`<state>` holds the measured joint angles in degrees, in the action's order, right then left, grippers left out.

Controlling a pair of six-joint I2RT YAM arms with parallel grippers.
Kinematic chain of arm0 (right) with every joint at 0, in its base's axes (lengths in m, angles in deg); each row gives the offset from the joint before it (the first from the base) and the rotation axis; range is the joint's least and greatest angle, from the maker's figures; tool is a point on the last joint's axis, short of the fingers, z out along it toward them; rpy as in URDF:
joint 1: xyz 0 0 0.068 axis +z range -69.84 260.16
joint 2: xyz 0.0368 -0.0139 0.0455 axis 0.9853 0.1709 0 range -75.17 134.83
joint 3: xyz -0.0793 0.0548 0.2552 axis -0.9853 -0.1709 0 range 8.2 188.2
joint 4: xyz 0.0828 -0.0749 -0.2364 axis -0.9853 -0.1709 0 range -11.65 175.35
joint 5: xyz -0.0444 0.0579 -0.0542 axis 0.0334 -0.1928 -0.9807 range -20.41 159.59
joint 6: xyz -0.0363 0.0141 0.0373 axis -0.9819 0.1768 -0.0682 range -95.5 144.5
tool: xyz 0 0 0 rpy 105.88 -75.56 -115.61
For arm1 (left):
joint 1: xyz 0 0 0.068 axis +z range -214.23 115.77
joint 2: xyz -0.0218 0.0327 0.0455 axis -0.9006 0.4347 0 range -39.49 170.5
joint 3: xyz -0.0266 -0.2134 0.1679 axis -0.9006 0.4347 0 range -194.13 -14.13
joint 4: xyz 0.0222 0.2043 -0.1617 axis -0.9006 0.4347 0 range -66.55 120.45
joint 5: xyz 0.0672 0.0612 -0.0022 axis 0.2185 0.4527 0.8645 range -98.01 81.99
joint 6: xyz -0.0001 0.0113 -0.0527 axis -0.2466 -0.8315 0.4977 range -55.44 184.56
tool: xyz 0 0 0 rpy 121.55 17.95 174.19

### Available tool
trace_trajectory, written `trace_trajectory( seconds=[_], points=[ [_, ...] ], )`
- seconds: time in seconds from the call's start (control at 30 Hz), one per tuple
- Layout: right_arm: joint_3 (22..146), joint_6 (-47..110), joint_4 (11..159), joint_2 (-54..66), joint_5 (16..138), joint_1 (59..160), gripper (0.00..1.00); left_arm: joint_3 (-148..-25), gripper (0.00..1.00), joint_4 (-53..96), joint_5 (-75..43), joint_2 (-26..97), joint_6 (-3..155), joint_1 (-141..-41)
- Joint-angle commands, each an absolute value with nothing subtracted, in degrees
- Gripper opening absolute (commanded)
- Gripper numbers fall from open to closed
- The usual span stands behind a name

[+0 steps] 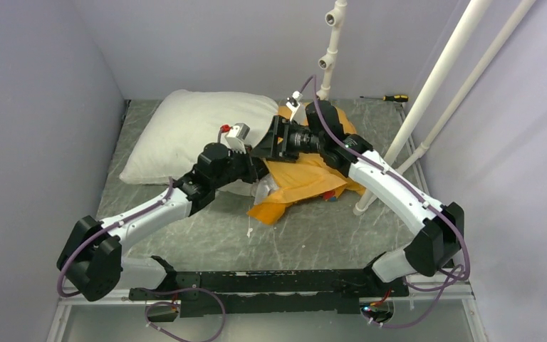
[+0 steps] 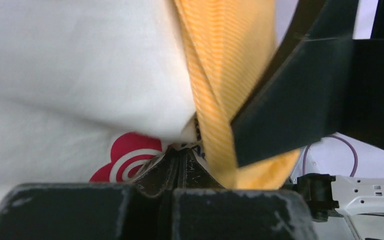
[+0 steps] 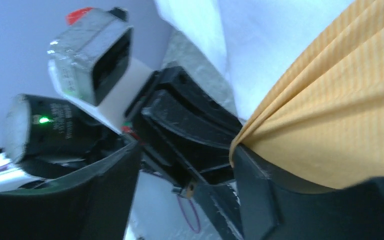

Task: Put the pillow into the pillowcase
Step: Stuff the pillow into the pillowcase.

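The white pillow point(image 1: 192, 132) lies at the back left of the table. The orange-yellow pillowcase point(image 1: 303, 182) is bunched in the middle, at the pillow's near right end. My left gripper point(image 2: 182, 159) is shut on the pillow's corner point(image 2: 80, 75), beside its red round logo point(image 2: 127, 156). The pillowcase point(image 2: 230, 60) hangs just right of that corner. My right gripper point(image 3: 187, 152) is open wide. Pillowcase fabric point(image 3: 330, 115) drapes over its right finger point(image 3: 280, 200). The left gripper's head sits between its fingers. From above, the two grippers meet at the pillow's end, the left point(image 1: 256, 169) below the right point(image 1: 271, 139).
White pipes point(image 1: 427, 107) slant down to the table at the right, just beyond the pillowcase. A pipe stand point(image 1: 330, 50) rises at the back. A screwdriver point(image 1: 392, 97) lies at the back right. Grey walls close in left, back and right.
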<state>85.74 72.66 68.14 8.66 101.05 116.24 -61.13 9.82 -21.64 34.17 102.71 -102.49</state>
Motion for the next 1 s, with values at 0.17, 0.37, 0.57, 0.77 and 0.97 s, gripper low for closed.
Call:
trace_trajectory(
  seconds=[0.17,0.37,0.57,0.77,0.97],
  points=[
    [84.09,58.27,45.77,-4.02,81.93,119.14,0.94,-60.97,0.0,1.32,-24.38,33.95,99.87,-101.45],
    [79.4,60.53,40.6,-15.36,84.31,120.06,0.99,-64.46,0.0,7.21,-25.36,35.68,96.92,-99.89],
    [68.69,70.14,41.11,-24.15,89.17,120.06,0.91,-66.33,0.0,7.84,-27.29,37.74,96.55,-99.48],
    [52.37,81.72,56.54,-27.56,88.34,120.15,0.74,-65.31,0.0,6.97,-27.57,36.88,97.14,-99.48],
    [48.23,86.08,71.46,-25.02,83.02,120.15,0.66,-64.72,0.0,9.19,-27.21,34.97,96.27,-99.46]
  ],
)
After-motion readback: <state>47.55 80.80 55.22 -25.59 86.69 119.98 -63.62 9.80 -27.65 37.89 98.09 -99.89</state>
